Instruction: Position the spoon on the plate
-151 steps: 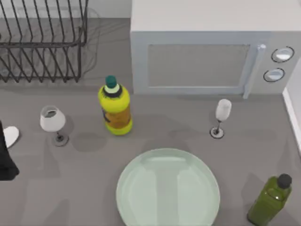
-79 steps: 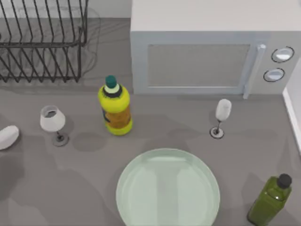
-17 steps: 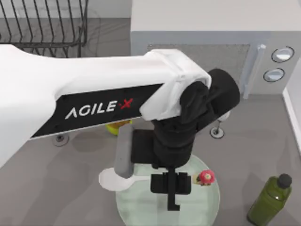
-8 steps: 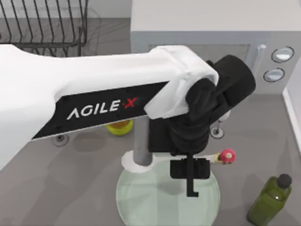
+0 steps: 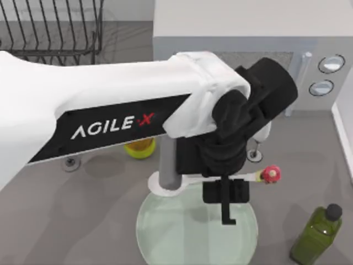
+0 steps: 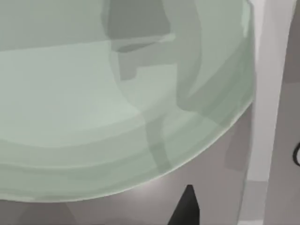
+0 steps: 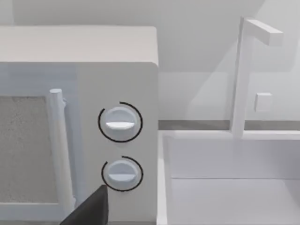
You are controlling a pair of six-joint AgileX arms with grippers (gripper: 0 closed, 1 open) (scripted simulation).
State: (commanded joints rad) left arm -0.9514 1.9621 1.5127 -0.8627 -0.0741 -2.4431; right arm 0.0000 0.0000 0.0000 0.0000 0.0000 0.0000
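My left arm reaches in from the left across the top view, its gripper (image 5: 226, 194) hanging over the far part of the pale green plate (image 5: 182, 237). The gripper is shut on the white spoon (image 5: 255, 176). The spoon is held level above the plate's far rim, with its bowl toward the left and its red-pink knob past the plate's right edge. In the left wrist view the plate (image 6: 93, 108) lies close below, with one dark fingertip (image 6: 187, 206) at its rim. A dark finger (image 7: 91, 211) of my right gripper shows in the right wrist view, facing the microwave.
A microwave (image 5: 237, 22) stands at the back and a wire dish rack (image 5: 49, 27) at the back left. A yellow bottle (image 5: 139, 149) and a stemmed glass (image 5: 254, 155) are mostly hidden under the arm. A green bottle (image 5: 317, 234) stands at the front right, beside the plate.
The spoon lay at the table's left edge earlier. Over the last second my left gripper moved it slightly toward the far rim and rightward.
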